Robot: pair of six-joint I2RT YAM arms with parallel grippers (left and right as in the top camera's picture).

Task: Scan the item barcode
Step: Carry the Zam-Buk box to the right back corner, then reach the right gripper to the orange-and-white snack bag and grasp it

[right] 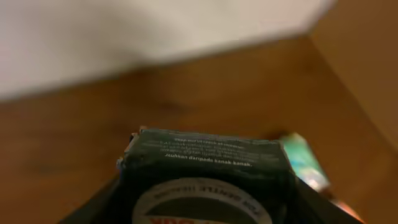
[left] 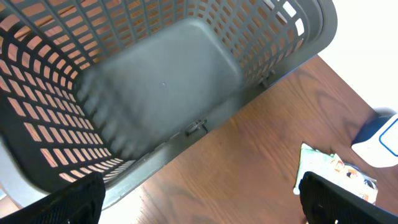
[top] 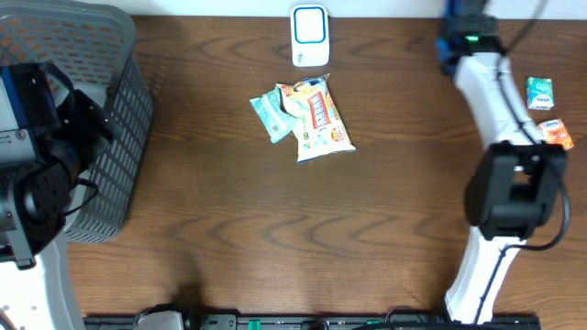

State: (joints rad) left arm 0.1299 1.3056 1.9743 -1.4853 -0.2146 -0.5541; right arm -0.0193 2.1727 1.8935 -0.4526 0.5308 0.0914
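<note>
Right arm's got the box, left arm is parked over the basket

From my seat: the right gripper [right: 208, 202] has its jaws about halfway, clamped on one dark green box [right: 205, 155] with white print. It's near the far edge of the table [top: 229, 211], right of the one white scanner [top: 309, 32]. Two snack packs, a teal packet [top: 271, 112] and a yellow packet [top: 321, 124], overlap just in front of the scanner. Two more, a green packet [top: 539, 92] and an orange packet [top: 556, 134], lie beside the right arm. The left gripper [left: 202, 208] is wide open and empty over the one grey basket [top: 119, 137].
</note>
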